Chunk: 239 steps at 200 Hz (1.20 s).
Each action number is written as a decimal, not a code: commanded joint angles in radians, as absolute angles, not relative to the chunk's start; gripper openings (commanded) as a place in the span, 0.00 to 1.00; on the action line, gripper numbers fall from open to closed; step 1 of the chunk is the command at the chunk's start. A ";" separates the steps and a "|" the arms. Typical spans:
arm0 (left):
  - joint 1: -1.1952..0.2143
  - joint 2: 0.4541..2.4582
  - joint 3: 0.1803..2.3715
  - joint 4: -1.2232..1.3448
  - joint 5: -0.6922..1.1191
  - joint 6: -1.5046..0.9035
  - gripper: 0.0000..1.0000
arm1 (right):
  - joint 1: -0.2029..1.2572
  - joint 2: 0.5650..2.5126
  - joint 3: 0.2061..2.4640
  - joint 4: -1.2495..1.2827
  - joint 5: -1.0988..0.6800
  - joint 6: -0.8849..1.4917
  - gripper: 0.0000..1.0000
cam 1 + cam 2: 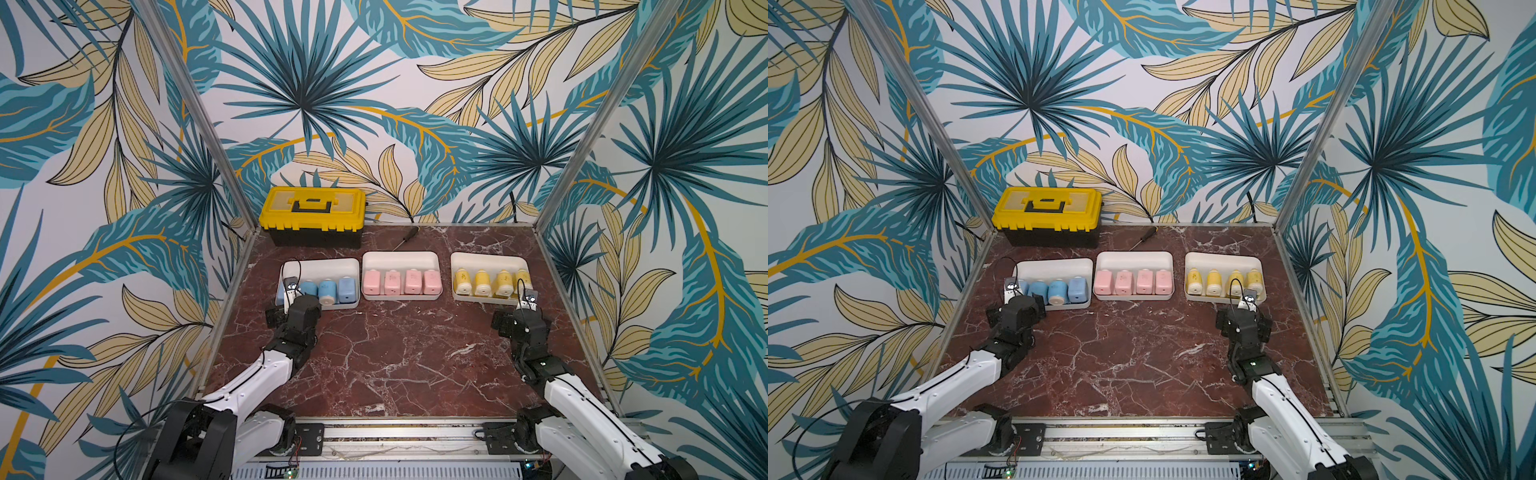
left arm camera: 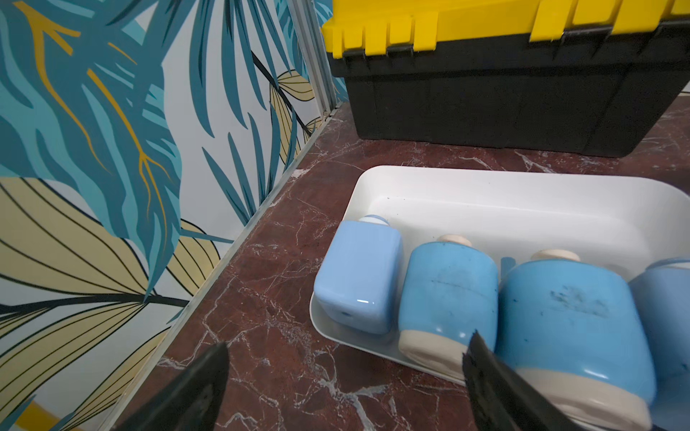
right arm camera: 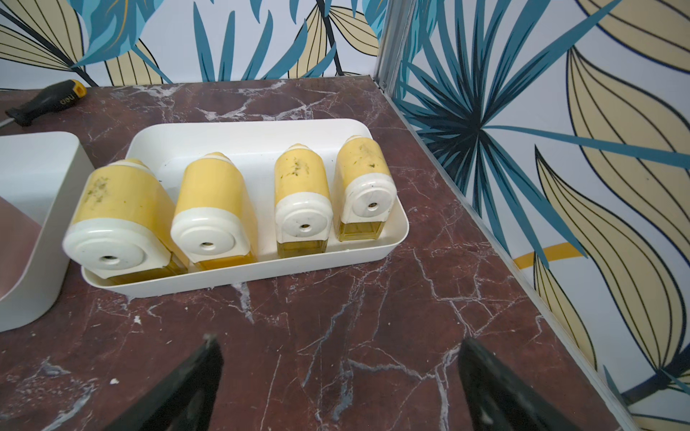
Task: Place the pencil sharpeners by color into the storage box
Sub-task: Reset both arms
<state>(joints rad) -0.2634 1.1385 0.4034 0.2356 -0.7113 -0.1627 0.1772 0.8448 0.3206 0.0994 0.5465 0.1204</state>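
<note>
At the far left of the dark red, white-veined marble table (image 1: 395,357) a toolbox (image 1: 312,216) with a glossy yellow lid and black body stands closed against the leaf-patterned wall, just behind the left white tray (image 1: 332,264). That smooth, round-cornered plastic tray holds the four blue pencil sharpeners (image 1: 328,290) lying side by side, rounded blocks and bottle shapes with pale ends; in the left wrist view their surfaces are scuffed with dark smudges (image 2: 448,287). The left gripper (image 2: 343,377) hovers at the tray's near left corner, its black fingers spread wide and empty, one over bare marble, the other (image 2: 485,373) overlapping the near ends of the middle blue ones; whether it touches them I cannot tell. A black-handled screwdriver (image 1: 409,236) with a yellow cap lies on the marble behind the middle tray (image 1: 401,259), where the four pink pencil sharpeners (image 1: 401,282) lie in a tight row. The right tray (image 3: 261,134) holds the four yellow pencil sharpeners (image 3: 213,201), tapered bodies with white faces pierced by small holes, some speckled with grime. The right gripper (image 3: 339,377) hovers over open marble near that tray's right corner, fingers wide apart, holding nothing. Aluminium posts (image 1: 598,112) frame the walls on both sides.
</note>
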 commanded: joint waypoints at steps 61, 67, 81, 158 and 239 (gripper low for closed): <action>-0.132 1.279 0.390 0.567 -0.467 -0.047 0.99 | 0.029 0.939 0.307 0.239 0.402 0.110 0.99; -0.124 1.283 0.390 0.580 -0.451 -0.044 0.99 | 0.023 0.942 0.307 0.243 0.384 0.106 0.99; -0.107 1.296 0.388 0.606 -0.422 -0.037 0.99 | 0.006 0.944 0.299 0.272 0.369 0.101 0.99; -0.053 1.387 0.369 0.771 -0.304 -0.043 1.00 | -0.049 0.950 0.272 0.370 0.284 0.079 0.99; -0.041 1.478 0.389 0.817 -0.244 -0.034 0.99 | -0.049 0.943 0.269 0.367 0.266 0.078 0.99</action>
